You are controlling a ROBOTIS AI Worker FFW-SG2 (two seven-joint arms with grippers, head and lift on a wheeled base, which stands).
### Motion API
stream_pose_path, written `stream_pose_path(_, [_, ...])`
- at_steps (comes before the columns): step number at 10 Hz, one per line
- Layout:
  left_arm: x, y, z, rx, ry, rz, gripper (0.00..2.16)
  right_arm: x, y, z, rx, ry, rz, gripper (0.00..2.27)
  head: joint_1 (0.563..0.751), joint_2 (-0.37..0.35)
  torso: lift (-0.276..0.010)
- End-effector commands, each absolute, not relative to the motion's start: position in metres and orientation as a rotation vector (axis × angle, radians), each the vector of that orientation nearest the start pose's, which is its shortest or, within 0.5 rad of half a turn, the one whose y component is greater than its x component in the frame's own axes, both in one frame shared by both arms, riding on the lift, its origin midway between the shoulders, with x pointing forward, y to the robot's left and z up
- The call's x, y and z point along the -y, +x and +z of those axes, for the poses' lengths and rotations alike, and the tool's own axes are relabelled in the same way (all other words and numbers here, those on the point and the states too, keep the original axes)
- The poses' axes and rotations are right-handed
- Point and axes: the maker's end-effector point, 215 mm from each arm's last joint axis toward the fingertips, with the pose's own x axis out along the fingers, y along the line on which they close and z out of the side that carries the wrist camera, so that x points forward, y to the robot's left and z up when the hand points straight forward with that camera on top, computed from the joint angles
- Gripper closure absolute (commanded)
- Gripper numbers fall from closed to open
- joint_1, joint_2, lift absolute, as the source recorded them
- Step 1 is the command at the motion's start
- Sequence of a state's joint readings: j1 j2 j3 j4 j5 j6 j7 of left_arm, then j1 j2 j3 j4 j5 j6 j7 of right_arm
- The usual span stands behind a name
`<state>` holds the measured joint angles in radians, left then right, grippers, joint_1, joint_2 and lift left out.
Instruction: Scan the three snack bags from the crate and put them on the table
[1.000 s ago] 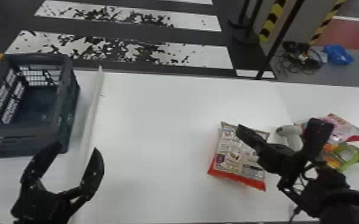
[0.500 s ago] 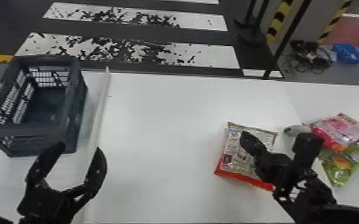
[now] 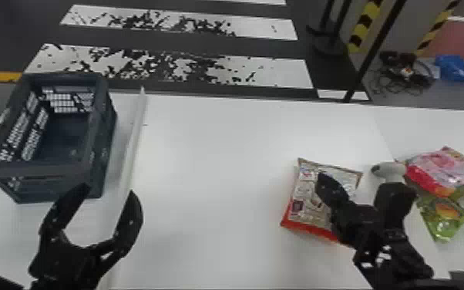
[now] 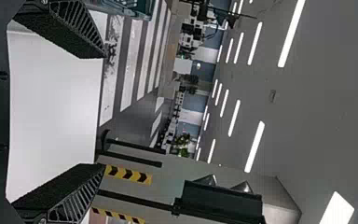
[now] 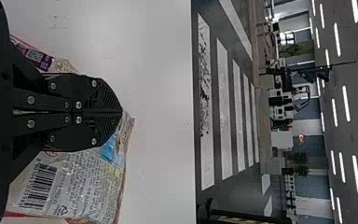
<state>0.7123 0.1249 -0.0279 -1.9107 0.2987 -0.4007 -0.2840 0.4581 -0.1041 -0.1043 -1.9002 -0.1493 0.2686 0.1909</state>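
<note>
In the head view my left gripper [image 3: 110, 189] stands open by the crate's [image 3: 36, 169] near right corner; the crate's dark floor shows. Nothing is between its fingers in the left wrist view [image 4: 102, 111]. My right gripper [image 3: 321, 180] is over a silvery, red-edged snack bag [image 3: 308, 216] lying on the table. In the right wrist view the right gripper [image 5: 121, 112] is shut, its fingers meeting above the bag [image 5: 88, 186], whose barcode faces up and whose middle they hide. A pink bag [image 3: 447, 166] and a green bag [image 3: 441, 223] lie touching at the far right.
A whitish scanner head [image 3: 393, 171] shows just beyond my right arm, between the silvery bag and the pink one. A pale raised strip [image 3: 131, 142] runs along the white table [image 3: 212, 173] beside the crate. Black poles [image 3: 375, 46] stand past the table's far edge.
My right arm has lowered a little, uncovering more of the pink and green bags. The head view has turned slightly left. My left gripper has stayed open.
</note>
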Motion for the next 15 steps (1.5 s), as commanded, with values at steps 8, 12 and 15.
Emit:
stream_pose_path(8, [-0.192, 0.347, -0.366, 0.058, -0.197, -0.279, 0.03, 0.250, 0.405, -0.525, -0.393, -0.042, 0.233, 2.16, 0.695, -0.091, -0.094])
stream_pose_path(12, [-0.193, 0.346, -0.366, 0.064, -0.195, -0.278, 0.03, 0.258, 0.384, -0.527, -0.421, -0.046, 0.383, 2.16, 0.695, -0.074, -0.094])
stream_pose_path(15, [-0.188, 0.347, -0.366, 0.064, -0.199, -0.287, 0.03, 0.267, 0.376, -0.525, -0.463, 0.008, 0.465, 2.16, 0.695, -0.110, -0.094])
